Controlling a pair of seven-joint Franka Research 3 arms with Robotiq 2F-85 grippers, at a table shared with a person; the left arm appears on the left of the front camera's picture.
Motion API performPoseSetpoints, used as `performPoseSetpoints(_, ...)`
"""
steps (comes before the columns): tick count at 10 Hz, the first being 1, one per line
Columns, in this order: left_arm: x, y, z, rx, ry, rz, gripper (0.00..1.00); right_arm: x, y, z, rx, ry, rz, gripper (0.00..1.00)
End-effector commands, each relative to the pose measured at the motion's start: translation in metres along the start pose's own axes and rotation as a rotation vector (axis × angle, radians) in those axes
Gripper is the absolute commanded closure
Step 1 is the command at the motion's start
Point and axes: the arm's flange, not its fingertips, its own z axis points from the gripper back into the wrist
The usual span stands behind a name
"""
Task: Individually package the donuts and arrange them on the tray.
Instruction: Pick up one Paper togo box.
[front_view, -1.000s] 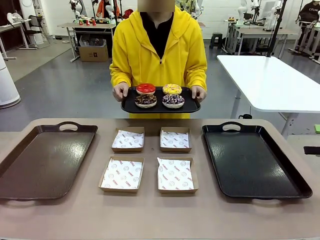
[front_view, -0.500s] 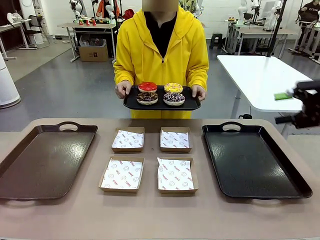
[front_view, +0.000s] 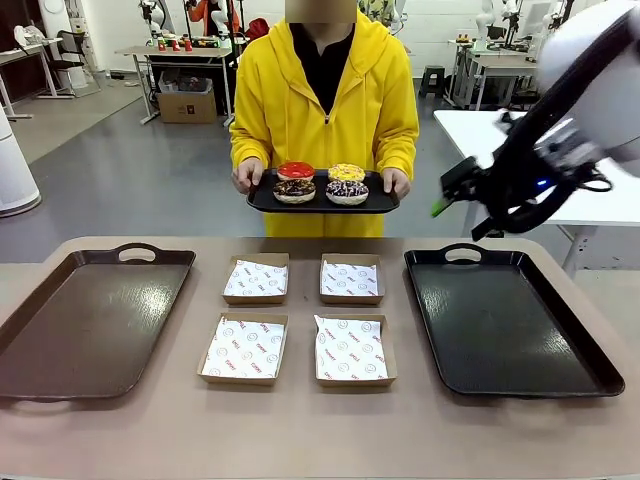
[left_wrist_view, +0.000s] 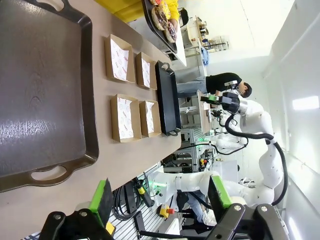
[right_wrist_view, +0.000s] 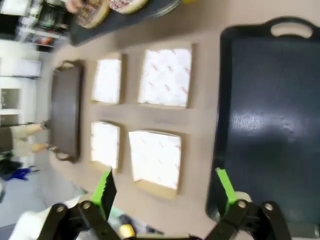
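Donuts (front_view: 294, 189): all four sit two-by-two, pairs touching, on the small black held tray (front_view: 385, 205) in the person's hands (front_view: 245, 178) at the far side, off the desk (front_view: 320, 430). R gripper (front_view: 443, 198) hangs in the air near that tray's end, above the far corner of the R tray (front_view: 510, 320). The right wrist view shows its fingers spread wide w/ nothing btwn them. L gripper (left_wrist_view: 160, 197) is likewise spread and carries nothing, set back from the L tray (left_wrist_view: 40, 90). Risks, as judged from here: the held tray has no fixed support, so any push from a pad may tilt or shift it and roll a donut off. W/ donuts packed tight, a pad going down btwn two may scrape the neighbour's icing. A hard pinch would likely dent the soft ring. Keep the R arm's cables away from the hand just beside the gripper. The boxes (front_view: 243, 348) look light and shallow, so expect one to slide if a donut lands off-centre. The near-R liner sits skewed and could catch. Room: the boxes form a 2x2 grid w/ gaps btwn, flanked by both desk trays. Raised rims and far-side handles need lift-over. Both tray floors are bare, and a bare desk strip runs along the near edge.
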Motion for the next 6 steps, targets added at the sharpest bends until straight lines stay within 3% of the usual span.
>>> performPoseSetpoints(1,0.0,0.0,0.002,-0.018,-0.009,-0.012,0.0,0.007,0.014,-0.025,-0.179,0.013,0.007,0.0)
performPoseSetpoints(3,0.0,0.0,0.002,-0.018,-0.009,-0.012,0.0,0.006,0.028,-0.035,-0.266,0.015,0.056,0.0)
performPoseSetpoints(4,0.0,0.0,0.002,-0.018,-0.009,-0.012,0.0,0.002,0.027,-0.032,-0.28,0.032,0.073,0.0)
performPoseSetpoints(5,0.0,0.0,0.002,-0.018,-0.009,-0.012,0.0,0.0,0.021,-0.027,-0.195,0.037,0.1,0.0)
performPoseSetpoints(6,0.0,0.0,0.002,-0.018,-0.009,-0.012,0.0,-0.002,0.024,-0.04,-0.261,0.018,0.082,0.0)
